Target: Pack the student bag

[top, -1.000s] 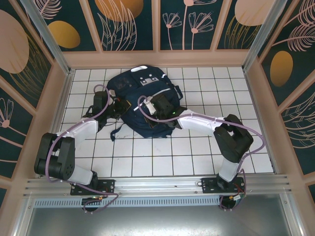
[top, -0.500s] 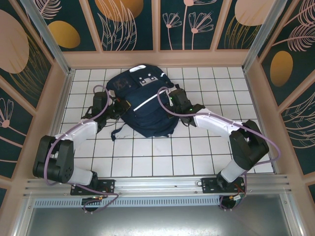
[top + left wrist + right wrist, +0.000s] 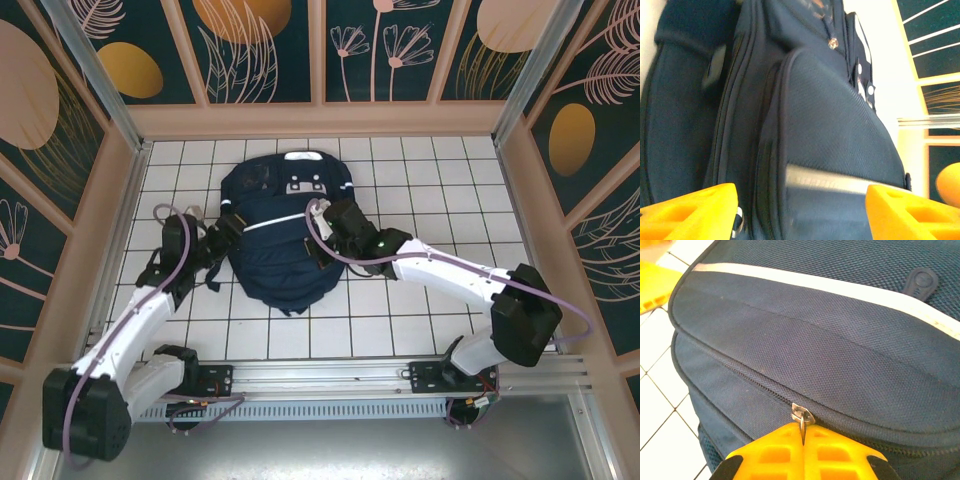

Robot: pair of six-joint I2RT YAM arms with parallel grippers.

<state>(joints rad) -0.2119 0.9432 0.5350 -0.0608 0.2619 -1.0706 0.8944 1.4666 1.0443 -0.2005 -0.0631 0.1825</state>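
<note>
Pinched shut, at the right gripper (image 3: 803,442), on a small metal zipper pull (image 3: 801,416) low in the centre of the right wrist view; yellow fingers (image 3: 775,457) pressed together with only the tab between. From there, up and to the left, a zipped-up seam along the edge of the student bag (image 3: 840,345), below a white stripe (image 3: 815,284).

Spread wide at the left gripper (image 3: 800,215), with one yellow block in each lower corner of the left wrist view and nothing gripped. Between and beyond, the bag's side panel; touching the fabric or not, cannot tell.

Changed within the last second, from the top view:
- Left jaws opened from a shut hold at the bag's left edge, and that arm drawn back toward lower left.
- Right arm swept off the middle of the bag and round to its right flank.
- Bag turned from a slant to lying square, top end toward the upper frame, at upper centre of the tiled table (image 3: 400,330).

Judged from that: left-hand hold let go, zipper work now in hand on the right. Opening or closing, cannot tell.

No brand or wording legible. White and grey patches (image 3: 300,186) near the bag's top end too small to read. Round rubber tab (image 3: 921,277) at upper right of the right wrist view, marking unreadable.
</note>
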